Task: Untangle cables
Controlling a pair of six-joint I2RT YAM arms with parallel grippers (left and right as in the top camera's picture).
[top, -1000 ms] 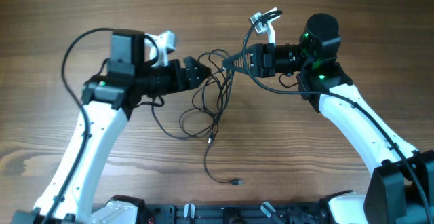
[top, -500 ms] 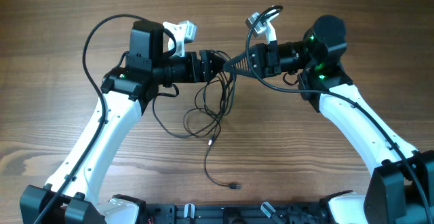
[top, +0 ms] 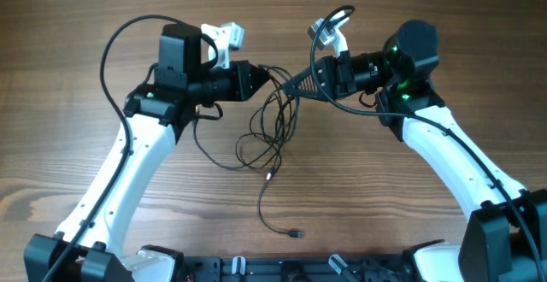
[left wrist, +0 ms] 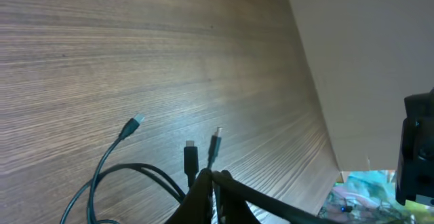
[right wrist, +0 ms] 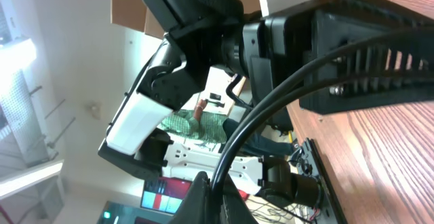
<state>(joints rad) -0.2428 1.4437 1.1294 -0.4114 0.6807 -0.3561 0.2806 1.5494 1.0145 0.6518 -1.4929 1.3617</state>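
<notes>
Cables (top: 272, 124): thin black cords in a loose tangle between the two arms, loops hanging over the table (top: 427, 8), one free tail running toward the robot's base and ending in a plug (top: 296, 232).
Left gripper (top: 259, 79): jaws together, at the tangle's upper left.
Right gripper (top: 299, 84): jaws together, clamped on a cord just beside the left one.
Step in hand: you seem to have only the right hold, so the job now is getting a left one. Then pull slowly and level, and stop if a loop cinches into a knot.
Left wrist view only: plug ends (left wrist: 190, 157) hang well below the grip.
Overhead only: the whole tangle and the free tail.
</notes>
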